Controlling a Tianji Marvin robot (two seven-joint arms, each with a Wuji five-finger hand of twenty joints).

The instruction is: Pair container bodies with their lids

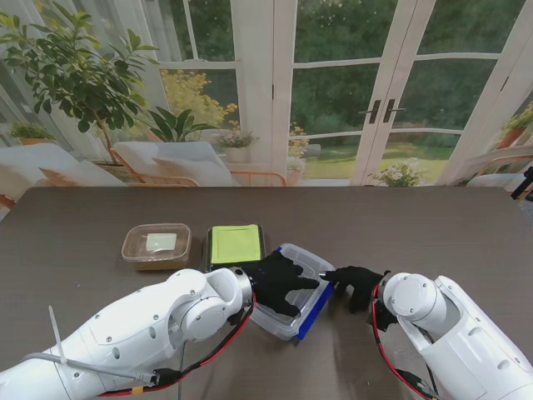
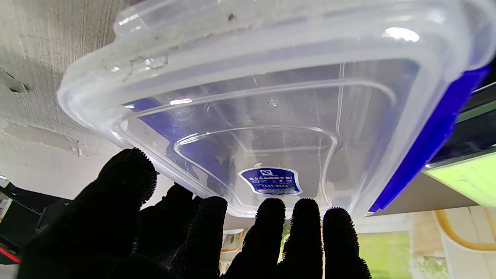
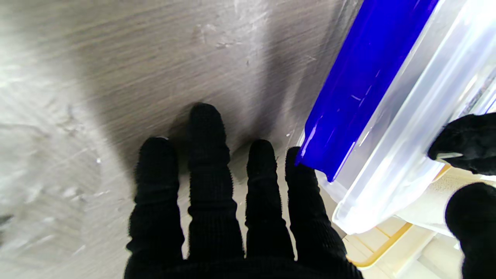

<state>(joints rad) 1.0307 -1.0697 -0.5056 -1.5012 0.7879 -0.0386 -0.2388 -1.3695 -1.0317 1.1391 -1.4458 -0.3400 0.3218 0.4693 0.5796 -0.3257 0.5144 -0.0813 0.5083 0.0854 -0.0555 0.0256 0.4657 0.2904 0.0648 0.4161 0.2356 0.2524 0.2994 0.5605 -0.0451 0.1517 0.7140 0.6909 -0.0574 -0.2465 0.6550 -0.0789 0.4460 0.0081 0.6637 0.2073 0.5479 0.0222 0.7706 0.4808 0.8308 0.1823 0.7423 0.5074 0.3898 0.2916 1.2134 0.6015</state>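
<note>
Hands at a clear container (image 1: pixel 293 310) with blue trim, lower centre of the stand frame.
Left hand (image 1: pixel 279 282) lies spread over the container, fingers (image 2: pixel 271 228) apart against its clear wall; whether they grip it cannot be told. Right hand (image 1: pixel 354 282), fingers (image 3: pixel 205 162) apart, touches the blue edge. A green lid (image 1: pixel 236 243) and an amber tub (image 1: pixel 156 245) lie at mid-left of the table (image 1: pixel 416 225).

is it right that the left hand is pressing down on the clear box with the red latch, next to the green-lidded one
Nearly. The left hand does rest on the clear box, beside the green-lidded container, but the latch is blue, not red. The stand view shows it best.
</note>
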